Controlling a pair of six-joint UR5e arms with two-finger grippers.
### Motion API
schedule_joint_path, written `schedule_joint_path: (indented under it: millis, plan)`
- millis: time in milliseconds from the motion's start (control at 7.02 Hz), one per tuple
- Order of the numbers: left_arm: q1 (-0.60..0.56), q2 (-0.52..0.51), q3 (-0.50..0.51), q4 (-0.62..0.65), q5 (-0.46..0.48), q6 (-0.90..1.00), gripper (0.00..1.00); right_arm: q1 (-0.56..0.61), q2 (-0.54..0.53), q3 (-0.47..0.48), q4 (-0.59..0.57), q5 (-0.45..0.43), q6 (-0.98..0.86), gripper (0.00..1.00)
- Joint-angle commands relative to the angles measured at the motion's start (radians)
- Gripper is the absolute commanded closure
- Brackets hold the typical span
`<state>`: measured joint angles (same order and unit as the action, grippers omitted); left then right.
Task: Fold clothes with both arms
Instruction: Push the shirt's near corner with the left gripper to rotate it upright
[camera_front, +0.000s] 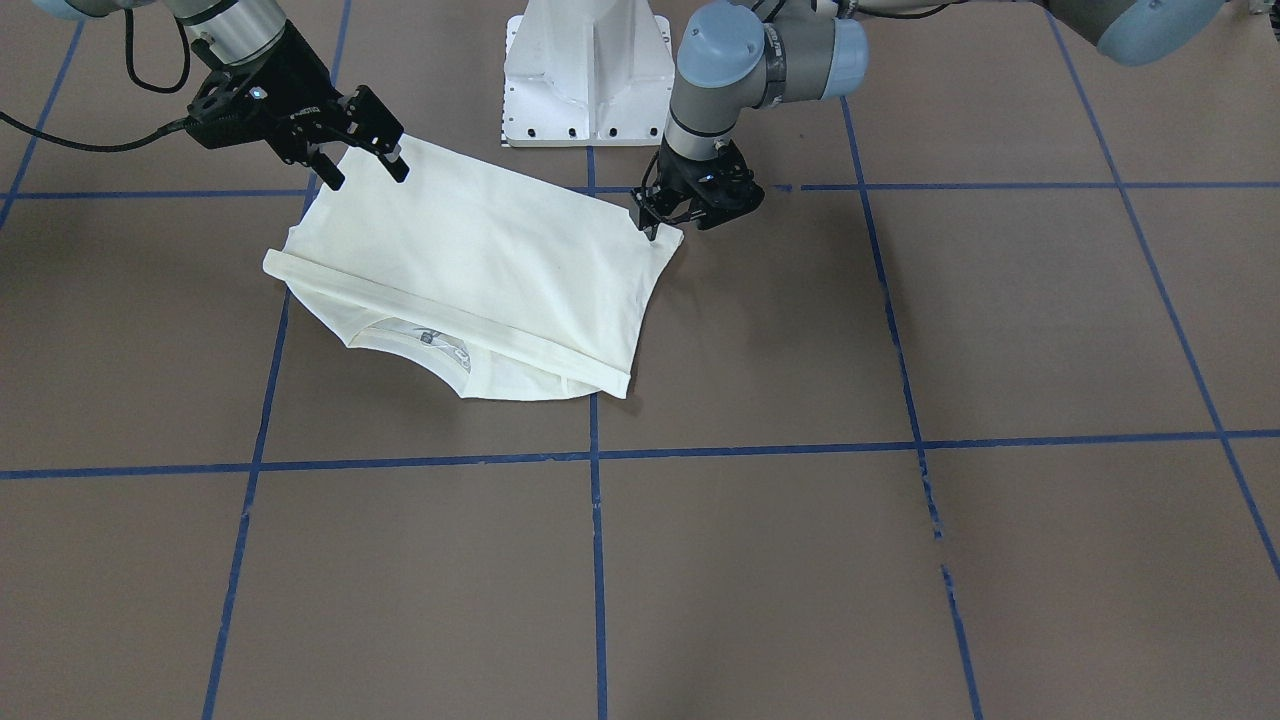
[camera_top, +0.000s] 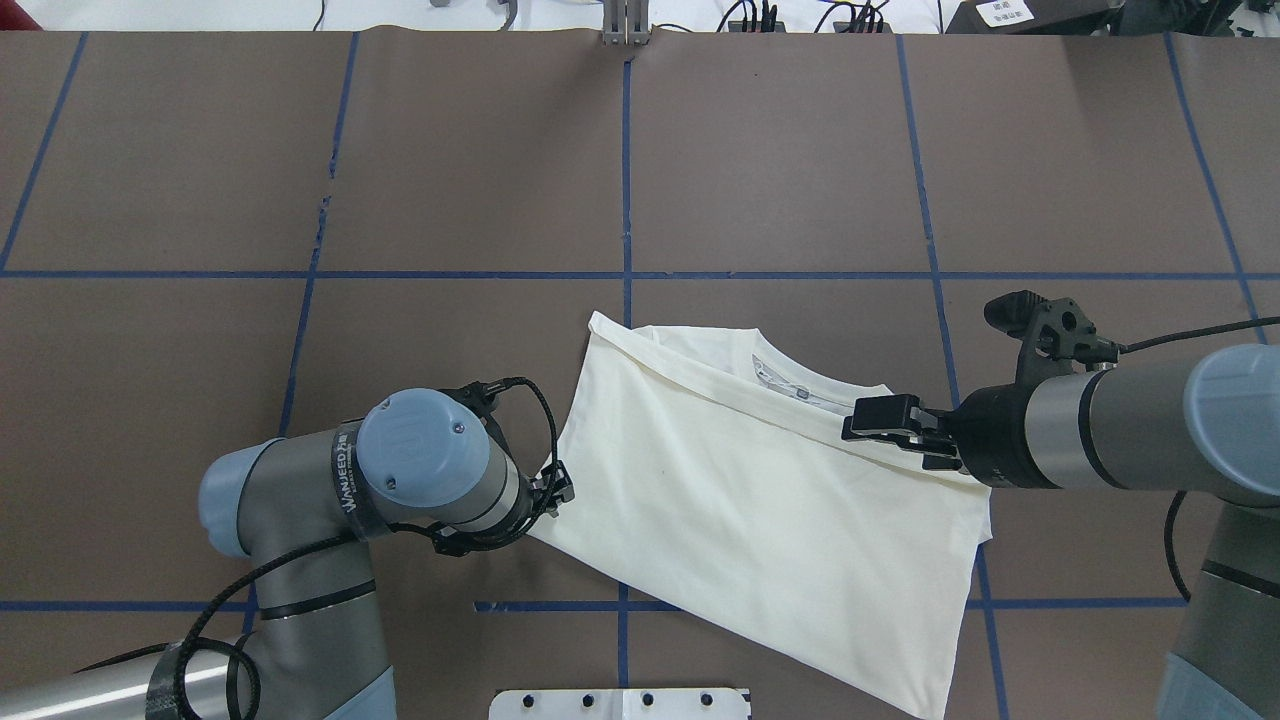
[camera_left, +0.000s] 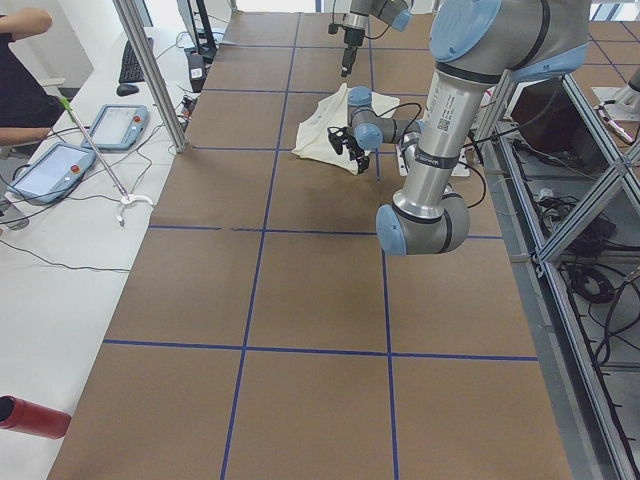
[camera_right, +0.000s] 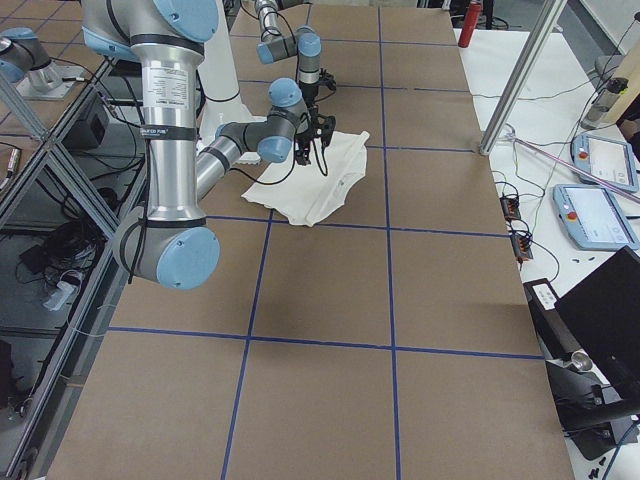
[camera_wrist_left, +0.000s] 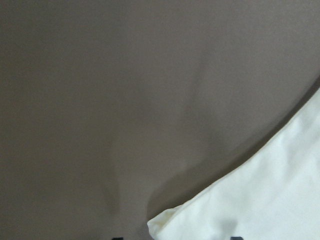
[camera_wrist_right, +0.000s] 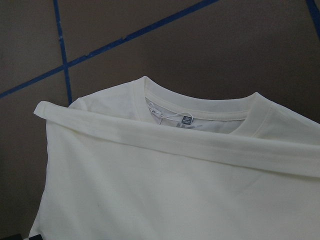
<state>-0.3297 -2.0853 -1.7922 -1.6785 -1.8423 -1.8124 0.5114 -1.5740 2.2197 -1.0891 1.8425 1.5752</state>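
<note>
The limp, light shirt (camera_top: 760, 520) lies half-folded on the worktop (camera_top: 400, 200), at five o'clock overhead. The left tool (camera_front: 668, 218), fingers apart, straddles a corner. The right tool (camera_front: 368, 178) gapes above the opposite edge. Corners probably grip best.

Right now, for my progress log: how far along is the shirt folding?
Done: the T-shirt is folded in half, hem near the collar. In hand: the left gripper is at one fold corner, the right gripper open over the other. Left: likely another fold.
</note>
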Motion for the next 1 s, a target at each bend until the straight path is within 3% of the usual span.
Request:
schedule_joint_path:
  millis: [0, 143, 285, 428, 570, 855]
  plan:
    - [0.001, -0.002, 0.025, -0.004, 0.015, -0.001, 0.33, 0.001, 0.0, 0.0, 0.0, -0.002, 0.0, 0.0]
    - [0.001, -0.004, 0.028, -0.006, 0.018, -0.001, 0.38, 0.001, 0.0, -0.002, 0.0, 0.0, 0.0, 0.0]
    - [0.003, -0.007, 0.027, -0.006, 0.018, -0.002, 0.59, 0.001, 0.0, -0.002, 0.0, 0.0, -0.001, 0.0]
    - [0.003, -0.009, 0.025, -0.004, 0.02, -0.001, 0.86, 0.001, 0.0, -0.002, 0.0, 0.0, 0.0, 0.0]
    - [0.001, -0.007, 0.019, -0.004, 0.017, 0.007, 1.0, -0.001, 0.0, -0.002, 0.0, 0.001, -0.001, 0.0]
    - [0.003, -0.018, -0.007, 0.003, 0.014, 0.005, 1.0, -0.001, 0.018, -0.029, 0.002, 0.0, 0.0, 0.0]
